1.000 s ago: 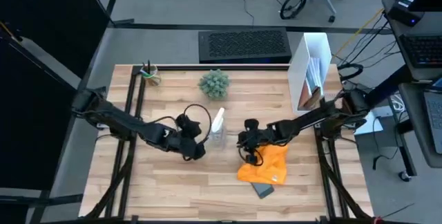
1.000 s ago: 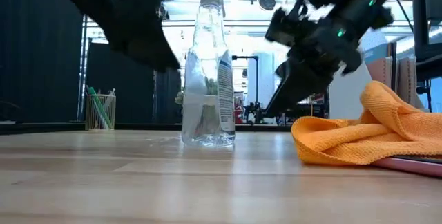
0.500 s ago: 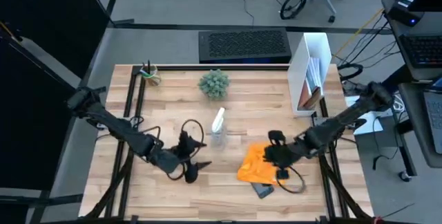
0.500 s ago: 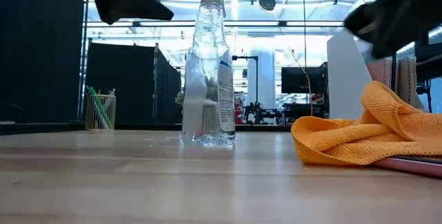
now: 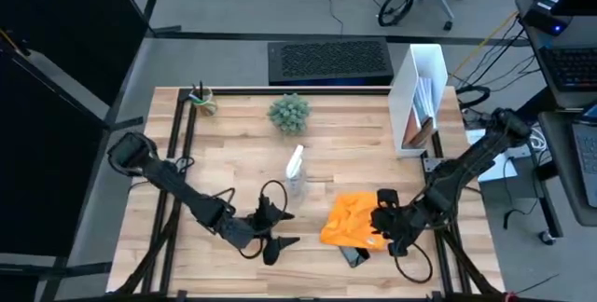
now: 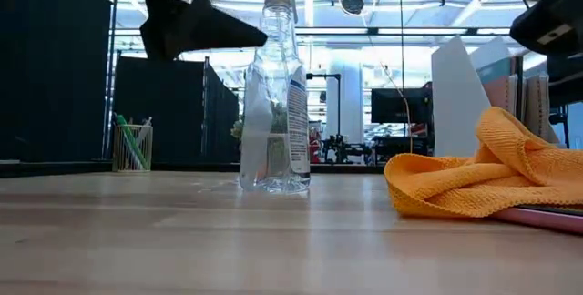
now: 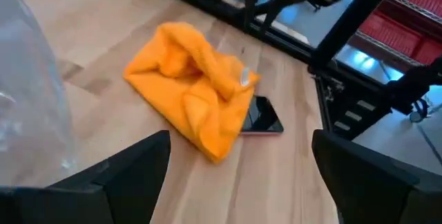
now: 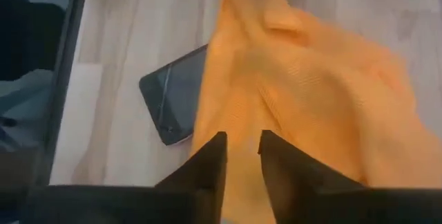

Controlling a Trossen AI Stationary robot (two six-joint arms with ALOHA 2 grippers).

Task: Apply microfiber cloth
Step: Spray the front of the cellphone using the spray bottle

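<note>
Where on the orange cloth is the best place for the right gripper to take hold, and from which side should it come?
Probably the raised fold of the microfiber cloth, approached from above. The cloth lies bunched over the phone, so its ridges stand clear of the table, whereas the low edges lie flat on wood or glass. The right gripper is already beside it.

Microfiber cloth (image 5: 354, 218): bright orange, plain, with a small pale mark near one edge. Phone (image 5: 354, 254) at its 6 o'clock: dark grey, glossy. Spray bottle (image 5: 295, 173) at the cloth's 10 o'clock: clear plastic, white nozzle, white label. Desk (image 5: 242, 153): pale wood, plank-striped, black frame. Potted plant (image 5: 289, 113) at 12 o'clock from the bottle: grey-green. Pen cup (image 5: 201, 100): green pens inside. Both arms and each end effector: black.
</note>
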